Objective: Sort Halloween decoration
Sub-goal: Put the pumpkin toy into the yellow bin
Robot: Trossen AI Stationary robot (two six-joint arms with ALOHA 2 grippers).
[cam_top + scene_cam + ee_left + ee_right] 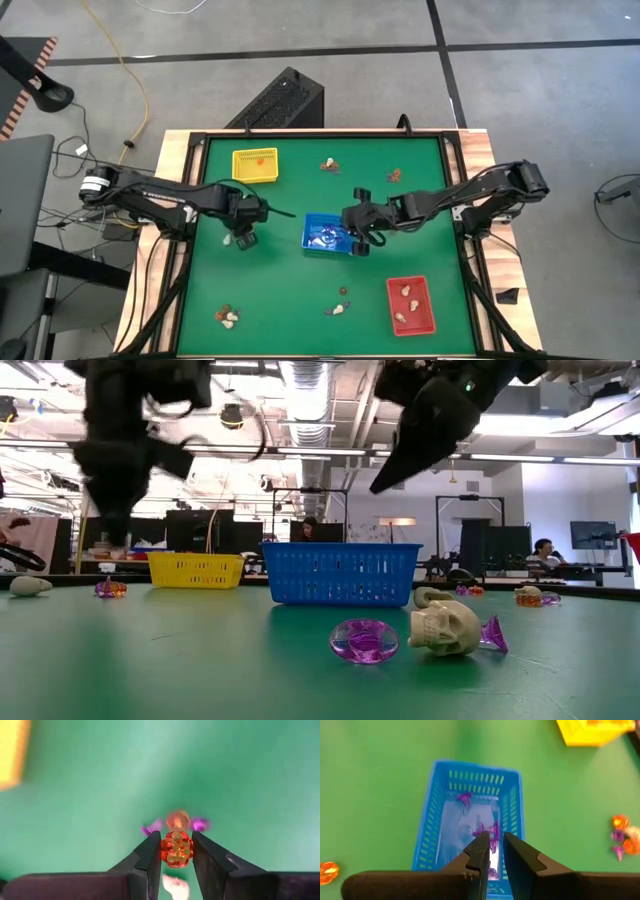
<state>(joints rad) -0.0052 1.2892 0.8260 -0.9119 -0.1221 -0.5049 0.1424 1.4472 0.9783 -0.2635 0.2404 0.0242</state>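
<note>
My left gripper (176,851) (244,232) hangs left of the blue tray (325,236), shut on an orange trinket (176,849). Beneath it on the green table lie another orange trinket (178,819), two purple ones (200,824) and a cream one (175,888). My right gripper (492,845) (356,238) hovers over the blue tray's (470,827) right end, its fingers almost together with nothing between them. More purple trinkets (465,797) lie in the tray. My left gripper pinches the orange trinket (176,855) between its two fingertips, coming from above and pointing down. The trinket is lifted clear of the table, above the small cluster lying there. My right gripper holds nothing over the blue tray's inside; the purple trinkets seen by its fingertips lie in the tray below.
The yellow tray (255,165) sits at the far left and the red tray (411,305), with cream pieces in it, at the near right. Loose trinkets lie at the far side (330,163) (393,177) and near edge (228,317) (340,305); a cream skull (445,626) and a purple ring (365,640) are among them.
</note>
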